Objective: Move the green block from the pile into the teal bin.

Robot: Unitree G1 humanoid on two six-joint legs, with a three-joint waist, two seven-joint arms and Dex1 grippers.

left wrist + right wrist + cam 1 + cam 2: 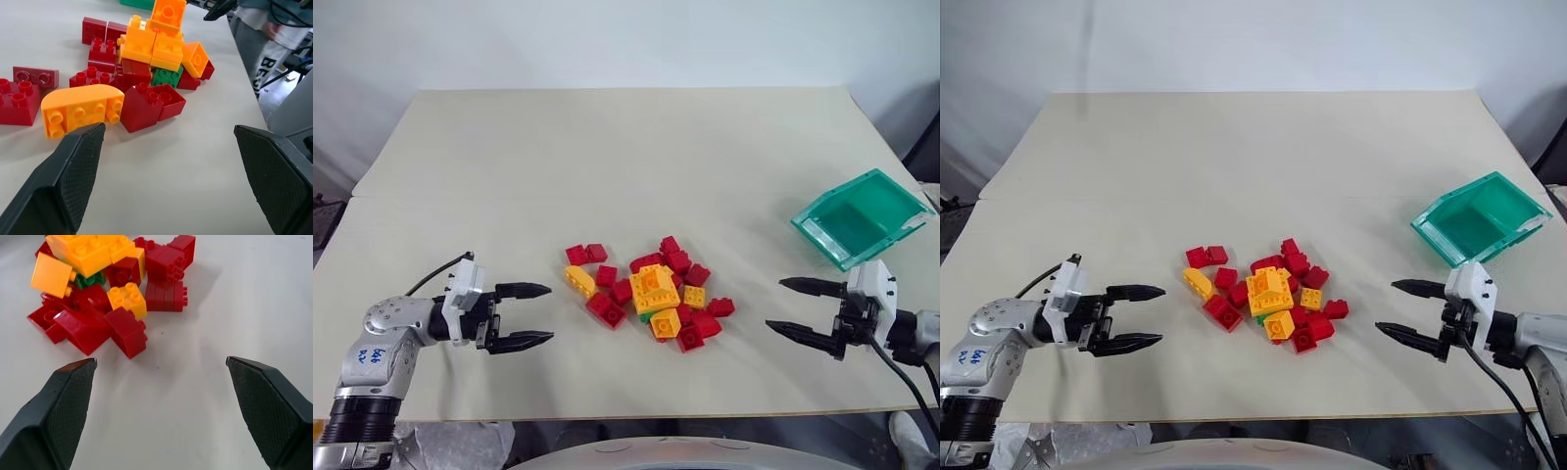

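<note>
The pile (654, 286) of red and yellow-orange studded bricks lies at the table's middle front. The green block (166, 77) sits low on the pile's near side, wedged under yellow bricks among red ones; it is a small green patch (646, 316) from the head, and its top (90, 280) peeks out in the right wrist view. The teal bin (858, 221) rests tilted at the right edge. My left gripper (548, 313) hovers left of the pile, open and empty, pointing at it. My right gripper (775, 305) stands open and empty to the pile's right, in front of the bin.
The beige table (607, 166) stretches bare behind the pile to a white wall. Its front edge runs just below both grippers. In the left wrist view a person's clothing (264, 68) shows past the table's edge.
</note>
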